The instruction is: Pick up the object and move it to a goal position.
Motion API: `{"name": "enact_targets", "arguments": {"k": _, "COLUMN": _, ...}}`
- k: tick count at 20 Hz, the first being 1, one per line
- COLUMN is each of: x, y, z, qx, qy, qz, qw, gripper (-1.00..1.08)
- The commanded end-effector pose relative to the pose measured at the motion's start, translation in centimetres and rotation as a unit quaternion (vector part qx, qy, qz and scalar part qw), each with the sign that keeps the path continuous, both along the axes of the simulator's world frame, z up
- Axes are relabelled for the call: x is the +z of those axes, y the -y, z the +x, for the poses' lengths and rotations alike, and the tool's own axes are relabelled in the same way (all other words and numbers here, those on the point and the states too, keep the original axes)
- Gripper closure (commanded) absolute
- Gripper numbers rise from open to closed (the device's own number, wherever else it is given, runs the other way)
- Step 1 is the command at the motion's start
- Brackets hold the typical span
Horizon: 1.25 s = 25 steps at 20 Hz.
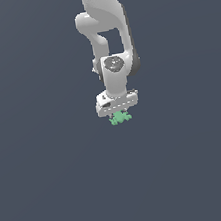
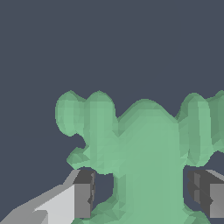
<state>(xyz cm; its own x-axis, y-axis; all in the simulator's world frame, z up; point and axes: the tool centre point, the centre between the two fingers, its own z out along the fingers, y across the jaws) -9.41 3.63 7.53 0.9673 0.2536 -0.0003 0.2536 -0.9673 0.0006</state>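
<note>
The object (image 1: 120,118) is a small mint-green lumpy piece with short stubby lobes, lying on the dark grey floor directly under the white hand. My gripper (image 1: 119,114) is lowered over it, and its fingers are hard to make out in the exterior view. In the wrist view the object (image 2: 144,148) fills the middle, and my gripper (image 2: 144,199) straddles its narrow body. One dark fingertip (image 2: 84,199) stands on one side with a visible gap to the object. The other fingertip (image 2: 205,197) stands on the opposite side with a thin gap. The jaws are open.
The plain dark grey floor (image 1: 53,182) extends all round the arm. The white arm (image 1: 106,32) comes down from the top of the exterior view. No other objects show.
</note>
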Motion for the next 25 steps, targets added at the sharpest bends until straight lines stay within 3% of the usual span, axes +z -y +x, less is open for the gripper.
{"name": "enact_targets", "arguments": {"k": 1, "x": 2.0, "y": 0.1, "z": -0.5, "qx": 0.0, "qy": 0.0, "qz": 0.0, "qw": 1.0, "gripper": 1.08}}
{"name": "enact_targets", "arguments": {"k": 13, "x": 9.5, "y": 0.4, "z": -2.1, "qx": 0.0, "qy": 0.0, "qz": 0.0, "qw": 1.0, "gripper": 1.08}}
{"name": "enact_targets", "arguments": {"k": 25, "x": 10.5, "y": 0.4, "z": -2.2, "qx": 0.0, "qy": 0.0, "qz": 0.0, "qw": 1.0, "gripper": 1.08}}
